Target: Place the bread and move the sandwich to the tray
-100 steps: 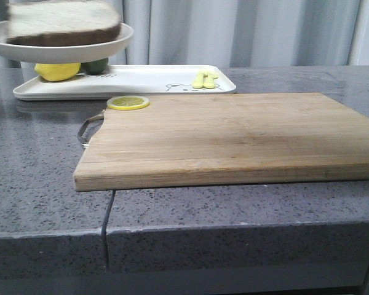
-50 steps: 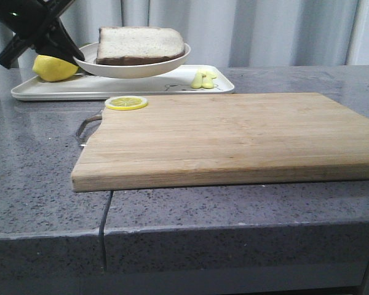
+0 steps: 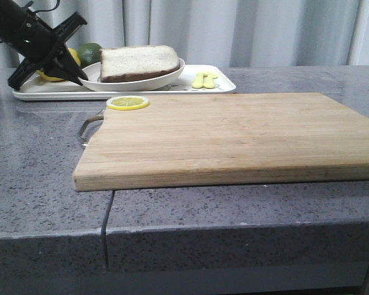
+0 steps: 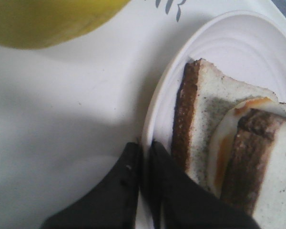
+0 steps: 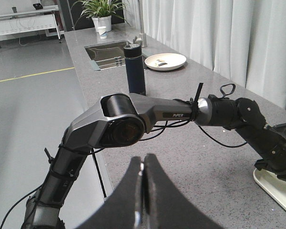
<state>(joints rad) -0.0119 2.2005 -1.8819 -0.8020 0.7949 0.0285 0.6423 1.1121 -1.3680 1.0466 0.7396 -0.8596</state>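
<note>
**Dish with sandwich sits on tray, left gripper pinching its rim**

The left arm (image 3: 24, 34) reaches in from the upper left of the front view, slanting down toward the tray (image 3: 218, 87); its gripper (image 4: 144, 148) is pressed onto the rim of the dish (image 3: 166, 75), one finger on the outside and one on the inside, as the left wrist view shows; the dish rests on the tray at the far left of the counter (image 3: 37, 172); the sandwich (image 3: 139, 62) lies flat in the dish, its long axis running left to right across the front view, crust dark along the lower edge; in the left wrist view the upper bread (image 4: 271, 171) sits offset over the lower slice, with egg (image 4: 229, 138) showing between them; a lemon (image 4: 47, 19) and a green fruit (image 3: 91, 52) lie on the tray just behind the gripper; a small yellow piece (image 3: 204, 80) rests near the tray's right end; a lemon slice (image 3: 128, 102) lies on the far left corner of the board (image 3: 234, 135), which lies in front of the tray; the right gripper (image 5: 142, 191) is held well off to the side, looking at the left arm from across the counter, its fingers pressed together with nothing between them.
</note>
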